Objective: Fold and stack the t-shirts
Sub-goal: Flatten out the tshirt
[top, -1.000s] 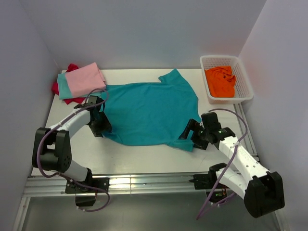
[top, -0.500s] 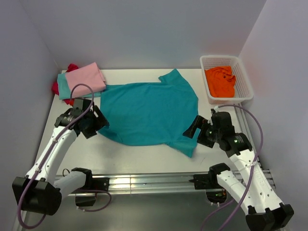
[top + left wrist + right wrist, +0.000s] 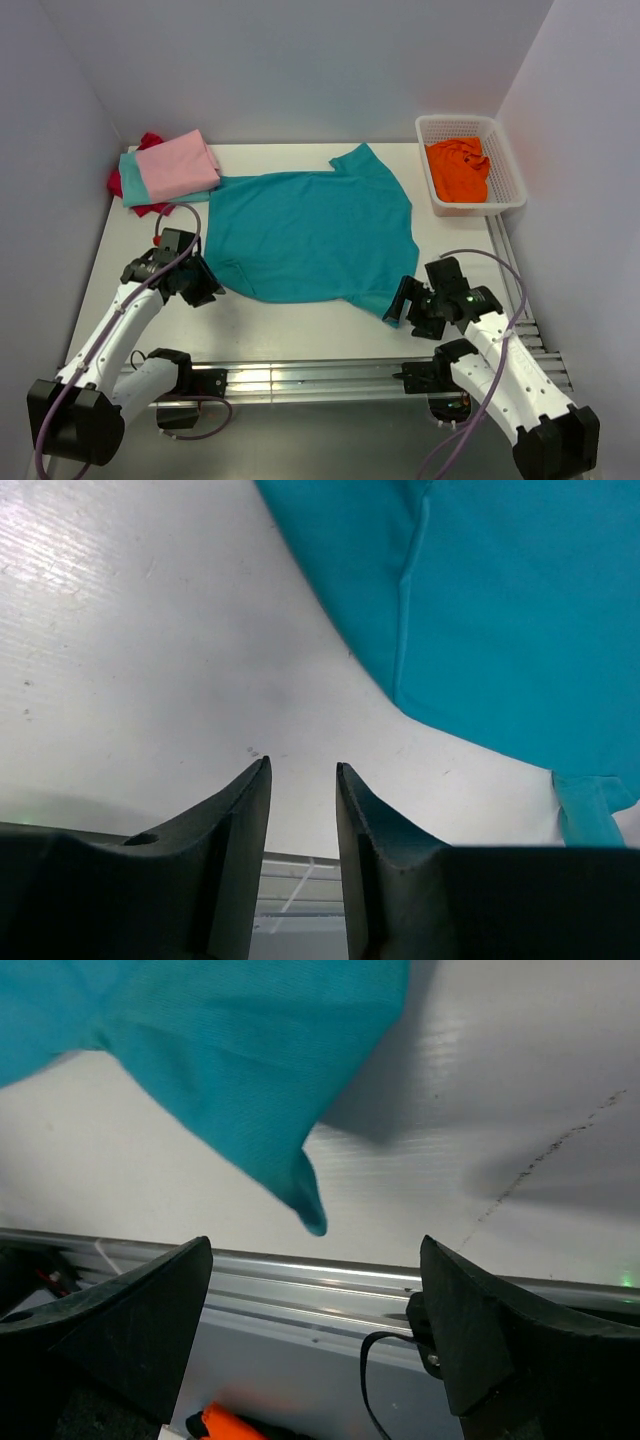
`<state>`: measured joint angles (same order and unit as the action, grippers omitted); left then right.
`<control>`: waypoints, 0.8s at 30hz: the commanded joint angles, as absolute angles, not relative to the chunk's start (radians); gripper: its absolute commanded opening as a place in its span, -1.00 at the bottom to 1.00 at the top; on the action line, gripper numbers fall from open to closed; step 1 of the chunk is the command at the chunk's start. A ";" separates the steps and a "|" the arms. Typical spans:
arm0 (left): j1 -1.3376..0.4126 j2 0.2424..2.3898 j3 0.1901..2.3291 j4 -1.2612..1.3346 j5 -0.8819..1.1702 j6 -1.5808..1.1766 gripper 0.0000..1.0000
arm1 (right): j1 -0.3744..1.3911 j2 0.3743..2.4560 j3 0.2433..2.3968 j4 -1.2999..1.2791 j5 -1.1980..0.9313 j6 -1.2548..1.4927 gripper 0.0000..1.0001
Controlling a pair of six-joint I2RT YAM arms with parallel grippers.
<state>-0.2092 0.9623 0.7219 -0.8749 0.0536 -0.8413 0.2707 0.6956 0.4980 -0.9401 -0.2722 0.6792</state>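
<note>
Teal cotton is filling the middle of the white table (image 3: pixel 300 325): that's the teal t-shirt (image 3: pixel 310 235), lying spread flat w/ one sleeve pointing toward the far edge.

You're looking at 5 shirts in all. 3 are sitting in a pile at the far-left corner. The pink t-shirt (image 3: pixel 178 165) is lying folded on top, the light aqua t-shirt (image 3: pixel 131 182) is peeking out under it, and the red t-shirt (image 3: pixel 150 140) is showing at the bottom & back. No. 5, the orange t-shirt (image 3: pixel 458 168), is lying crumpled inside the 1 white mesh basket (image 3: pixel 510 170) at the far-right corner. You're working w/ 2 arms, 1 claw ea.

Your left claw (image 3: pixel 205 288) is sitting low over bare table, just beside the teal shirt's near-left edge. In the left wrist cam the fabric is lying ahead & to the right of the jaws, apart from them. The jaws are standing only a narrow gap apart. Nothing is sitting btwn them, so this claw is gripping nothing. The tips aren't touching the tabletop.

Your right claw (image 3: pixel 403 300) is sitting at the teal shirt's near-right corner, close to the table's near edge. In the right wrist cam the jaws are standing wide apart and holding nothing. The shirt's pointed corner is lying on the table just ahead of the gap, roughly centred btwn the two jaws and clear of both.
</note>
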 commanded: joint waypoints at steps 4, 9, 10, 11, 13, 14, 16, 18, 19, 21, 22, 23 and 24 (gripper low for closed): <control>-0.218 0.977 0.742 -0.811 0.075 -0.857 -0.28 | 0.342 0.784 0.434 -0.781 -0.227 0.764 0.79; -0.221 0.966 0.732 -0.810 0.080 -0.857 -0.30 | 0.446 0.860 0.437 -0.690 -0.183 0.816 0.77; -0.221 0.962 0.730 -0.811 0.080 -0.857 -0.31 | 0.457 0.889 0.437 -0.675 -0.181 0.825 0.77; -0.222 0.957 0.727 -0.816 0.074 -0.859 -0.31 | 0.469 0.905 0.437 -0.646 -0.176 0.828 0.77; -0.224 0.953 0.724 -0.818 0.074 -0.856 -0.31 | 0.488 0.955 0.440 -0.620 -0.164 0.830 0.76; -0.224 0.948 0.724 -0.821 0.074 -0.857 -0.31 | 0.489 0.972 0.448 -0.600 -0.158 0.828 0.76; -0.224 0.945 0.723 -0.830 0.071 -0.854 -0.31 | 0.494 1.021 0.462 -0.588 -0.132 0.819 0.75; -0.224 0.939 0.721 -0.836 0.067 -0.851 -0.32 | 0.494 1.051 0.480 -0.569 -0.120 0.813 0.75; -0.224 0.937 0.719 -0.841 0.066 -0.850 -0.32 | 0.494 1.075 0.485 -0.563 -0.112 0.807 0.74; -0.224 0.931 0.718 -0.851 0.057 -0.848 -0.32 | 0.494 1.109 0.498 -0.545 -0.095 0.802 0.72; -0.224 0.925 0.719 -0.854 0.054 -0.847 -0.32 | 0.494 1.120 0.506 -0.534 -0.086 0.798 0.67; -0.224 0.922 0.716 -0.857 0.052 -0.845 -0.32 | 0.494 1.132 0.511 -0.528 -0.081 0.798 0.64; -0.224 0.919 0.715 -0.859 0.052 -0.844 -0.32 | 0.494 1.146 0.517 -0.526 -0.080 0.796 0.58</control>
<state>-0.2195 0.9436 0.7216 -0.8452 0.0628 -0.8520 0.4870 1.1072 0.4957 -0.5888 -0.1596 0.8120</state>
